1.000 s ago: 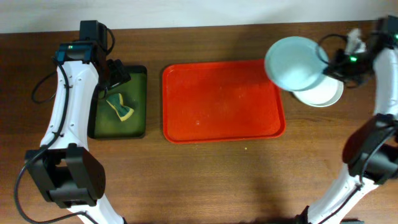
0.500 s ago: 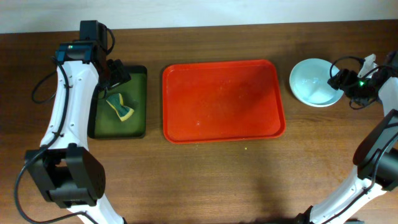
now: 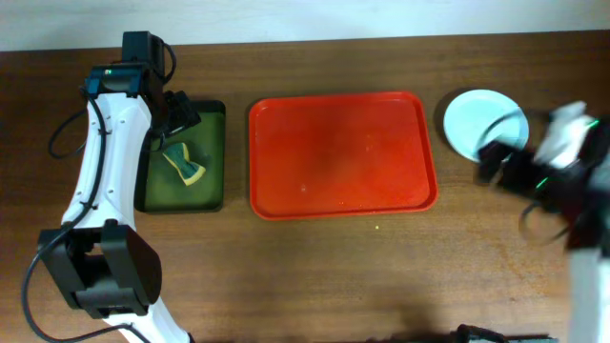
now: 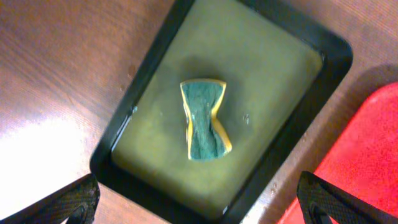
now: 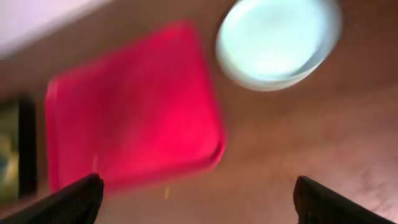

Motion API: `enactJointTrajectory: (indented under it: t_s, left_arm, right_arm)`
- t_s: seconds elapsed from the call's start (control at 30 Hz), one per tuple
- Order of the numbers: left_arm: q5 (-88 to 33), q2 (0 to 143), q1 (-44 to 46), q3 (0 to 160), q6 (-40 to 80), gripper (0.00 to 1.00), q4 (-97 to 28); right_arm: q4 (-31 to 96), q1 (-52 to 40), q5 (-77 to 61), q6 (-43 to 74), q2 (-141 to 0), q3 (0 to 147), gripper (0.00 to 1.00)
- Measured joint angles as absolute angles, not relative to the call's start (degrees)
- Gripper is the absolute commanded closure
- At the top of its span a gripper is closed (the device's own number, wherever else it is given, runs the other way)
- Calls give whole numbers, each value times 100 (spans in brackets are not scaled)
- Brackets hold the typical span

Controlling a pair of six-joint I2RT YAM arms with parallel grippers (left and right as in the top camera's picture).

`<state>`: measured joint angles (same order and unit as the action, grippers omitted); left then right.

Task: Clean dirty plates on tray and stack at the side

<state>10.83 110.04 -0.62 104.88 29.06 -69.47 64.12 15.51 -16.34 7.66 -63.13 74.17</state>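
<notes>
The red tray (image 3: pixel 343 157) lies mid-table with no plate on it, only faint specks; the right wrist view shows it blurred (image 5: pixel 130 106). The plates (image 3: pixel 479 124) sit stacked on the table right of the tray, a pale mint-blue one on top, which also shows in the right wrist view (image 5: pixel 277 40). My right gripper (image 3: pixel 502 164) is motion-blurred just in front of the stack. It is open and holds nothing (image 5: pixel 205 202). My left gripper (image 3: pixel 181 116) hangs open and empty (image 4: pixel 199 208) over the dark tray.
A dark green-black tray (image 3: pixel 212 195) stands left of the red tray, with a yellow-and-green sponge (image 4: pixel 204 120) lying in it. A small crumb (image 3: pixel 377 227) lies on the wood in front of the red tray.
My right gripper set the mint-blue plate onto the stack, opened and let go, then drew back toward the table's front. The left arm has not moved.
</notes>
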Motion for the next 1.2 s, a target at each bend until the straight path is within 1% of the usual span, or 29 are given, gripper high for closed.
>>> enactJointTrajectory:
  t_s: [0.07,0.1,0.17,0.27,0.47,0.53,0.57,0.63,0.7,0.73,0.77,0.87,0.97,1.1,1.2]
  left_arm:
    - [1090,11004,-62,10490,2904,0,-6954]
    - [1090,11004,-62,10490,2904,1,-6945]
    - [1090,11004,-62,10490,2904,0,-6949]
    - [1090,11004,-62,10490,2904,1,-6947]
    - [1090,11004,-62,10490,2904,1,-6945]
    - [1090,11004,-62,10490,2904,1,-6943]
    - [1087,11004,-62,10490,2904,1,-6949]
    - [1090,11004,-62,10490,2904,1,-6938]
    - [1092,11004,-62,10490,2904,1,-6947]
    - [1087,11004,-62,10490,2904,1,-6947]
    - [1090,11004,-62,10490,2904,1,-6945]
    - [1090,11004,-62,10490,2904,0,-6945]
    - [1090,11004,-62,10490,2904,1,-6947]
    - [1090,11004,-62,10490,2904,0,-6945]
    - [1090,11004,-62,10490,2904,1,-6947]
  right_arm:
    - [6287,768,-1616,773,-5415,6497,2]
    - [6552,279,-1653,773,-4849,5922,2]
    - [6834,-163,-1636,777,-4403,5371,2]
    - [6904,-281,-1629,775,-4418,5063,2]
    - [6742,-388,-1826,589,-4578,5026,2]
    - [6305,-423,-1959,543,-4187,4862,2]
    - [5966,-429,-2045,526,-3778,4674,2]
    - [5343,-438,-2185,515,-2672,4233,2]
    - [4689,-445,-2257,497,-1863,3754,2]
    - [4204,-447,-2279,482,-1295,3199,2]
    - [4132,-447,-2283,473,-1131,2969,1]
    - [2897,-449,-2309,473,-709,1868,2]
    - [2102,-451,-2305,471,-451,1175,2]
    - [1745,-790,-1813,469,-84,910,2]
    - [1577,-803,-1365,471,-82,878,2]
